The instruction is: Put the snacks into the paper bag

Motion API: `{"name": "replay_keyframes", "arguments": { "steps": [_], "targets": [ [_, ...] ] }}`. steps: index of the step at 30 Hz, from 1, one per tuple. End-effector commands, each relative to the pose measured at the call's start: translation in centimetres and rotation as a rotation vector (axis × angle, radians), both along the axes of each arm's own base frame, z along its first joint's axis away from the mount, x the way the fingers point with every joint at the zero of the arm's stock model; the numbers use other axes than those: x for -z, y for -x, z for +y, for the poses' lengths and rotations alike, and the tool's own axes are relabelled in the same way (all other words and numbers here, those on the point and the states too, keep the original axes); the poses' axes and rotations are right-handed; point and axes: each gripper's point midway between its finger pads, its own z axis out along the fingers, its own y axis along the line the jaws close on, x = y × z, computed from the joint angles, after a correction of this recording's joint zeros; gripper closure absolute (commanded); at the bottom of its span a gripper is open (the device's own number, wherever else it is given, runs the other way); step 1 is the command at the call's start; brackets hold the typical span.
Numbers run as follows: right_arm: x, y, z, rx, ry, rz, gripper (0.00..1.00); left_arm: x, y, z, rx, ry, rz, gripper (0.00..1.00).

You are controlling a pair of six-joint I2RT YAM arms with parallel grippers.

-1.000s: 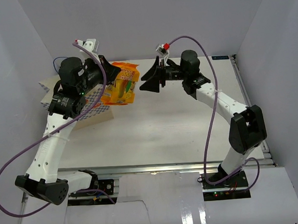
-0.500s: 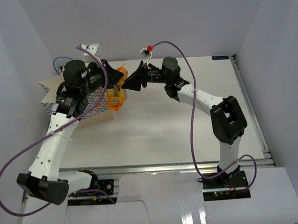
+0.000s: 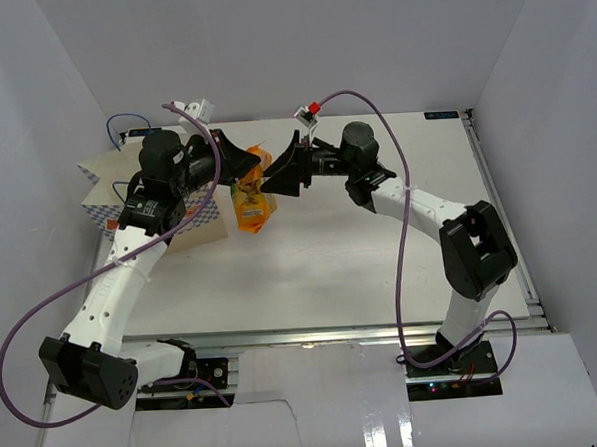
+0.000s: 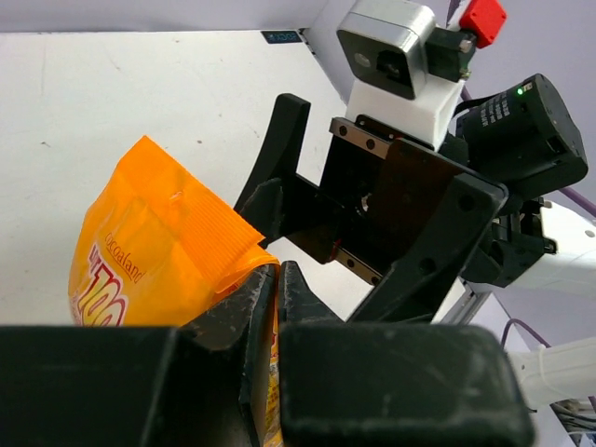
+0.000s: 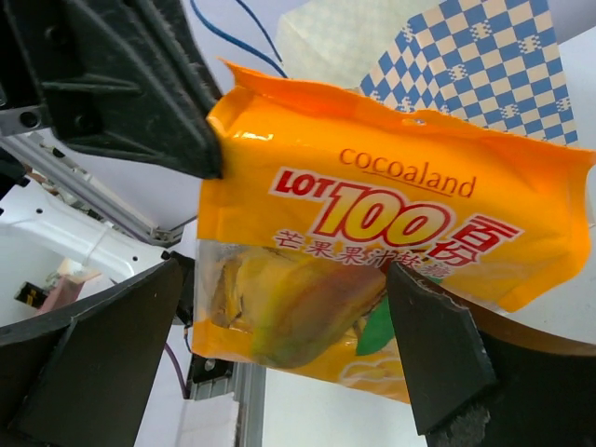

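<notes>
The orange pouch [image 3: 251, 204] hangs in the air above the smooth white table [image 3: 341, 261], between the two arms and just right of the paper bag [image 3: 99, 202]. It is a flat, glossy foil packet, with a ribbed crimped seal along one end and a small punched hole near that seal. Its face is printed with "cocoaland", "LOT 100" in red and white, and a picture of yellow mango pieces with a green leaf. The film is slightly creased and catches the light. The left gripper [image 4: 277, 279] has its two matte black, blocky fingers pressed together on the pouch's edge just beside the crimped strip, so the packet dangles from that one pinched corner. The right gripper [image 3: 288, 174] faces the pouch's printed side with its jaws spread wide. Its wedge-shaped black fingers [image 5: 433, 358] stand on either side of the packet's lower part in its own wrist view, one overlapping the lower edge. Whether they touch the foil cannot be told. The bag is a boxy paper shape lying under the left arm, white with a small blue checker print and a plain tan panel. A thin blue cord handle [image 3: 125, 120] loops up behind it. In the right wrist view the checkered paper shows directly behind the pouch's top edge.
</notes>
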Motion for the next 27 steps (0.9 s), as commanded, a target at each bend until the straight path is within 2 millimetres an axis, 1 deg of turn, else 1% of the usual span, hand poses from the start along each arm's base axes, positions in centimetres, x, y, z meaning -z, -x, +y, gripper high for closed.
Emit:
{"name": "replay_keyframes", "arguments": {
  "steps": [1,3,5,7,8,9,10,11,12,13,14,17,18,20,21,23,24,26,27],
  "targets": [
    [-3.0,2.4,-0.8,-0.047,-0.052,-0.108,0.04,-4.4,1.1,-1.2,0.079,0.100,-0.135,1.00],
    [-2.7,2.7,-0.9,-0.059,-0.042,-0.102,0.04,-4.2,1.1,-1.4,0.089,0.112,-0.130,1.00],
    [-1.7,2.9,-1.2,-0.052,-0.017,-0.075,0.04,-3.7,1.0,-1.6,0.095,0.117,-0.117,1.00],
    [-1.1,2.4,-1.3,-0.003,0.008,-0.058,0.04,-3.2,1.0,-1.8,0.105,0.119,-0.105,1.00],
    [-0.8,2.0,-1.4,0.020,0.024,-0.043,0.02,-3.0,1.1,-1.9,0.109,0.126,-0.098,1.00],
    [0.5,0.7,-1.5,0.102,0.083,0.033,0.02,-2.8,1.1,-2.0,0.110,0.128,-0.093,1.00],
    [1.2,-0.1,-1.5,0.154,0.125,0.048,0.02,-2.5,1.0,-2.0,0.109,0.131,-0.086,1.00],
    [0.5,-0.7,-1.4,0.185,0.140,0.043,0.02,-2.1,1.0,-2.0,0.109,0.135,-0.082,1.00],
    [1.0,-1.2,-1.4,0.228,0.166,0.059,0.02,-1.9,1.0,-2.1,0.112,0.140,-0.076,1.00],
    [1.1,-1.6,-1.6,0.258,0.178,0.076,0.02,-1.6,1.0,-2.1,0.113,0.143,-0.073,1.00],
    [0.7,-2.0,-1.5,0.282,0.182,0.083,0.03,-1.4,0.9,-2.2,0.114,0.146,-0.068,1.00],
    [1.3,-2.7,-1.4,0.348,0.224,0.132,0.03,-0.7,1.0,-2.6,0.126,0.151,-0.044,1.00],
    [1.1,-3.3,-1.2,0.395,0.231,0.130,0.03,-1.1,0.8,-2.8,0.130,0.158,-0.065,1.00],
    [2.0,-3.7,-1.2,0.448,0.275,0.138,0.02,-1.0,0.8,-3.1,0.139,0.162,-0.062,1.00],
    [1.9,-4.1,-0.9,0.497,0.286,0.118,0.02,-0.9,0.8,-3.2,0.142,0.162,-0.063,1.00],
    [2.9,-4.4,-0.7,0.541,0.328,0.100,0.00,-0.8,0.8,-3.5,0.150,0.166,-0.059,1.00],
    [3.2,-4.6,-0.3,0.564,0.346,0.065,0.06,-0.8,0.8,-3.6,0.154,0.166,-0.059,1.00],
    [3.6,-4.4,0.2,0.564,0.356,0.039,0.12,-0.7,0.8,-3.8,0.160,0.167,-0.057,1.00],
    [3.6,-4.6,0.2,0.569,0.359,0.020,0.24,-0.7,0.8,-3.9,0.160,0.167,-0.057,1.00]
  ]
}}
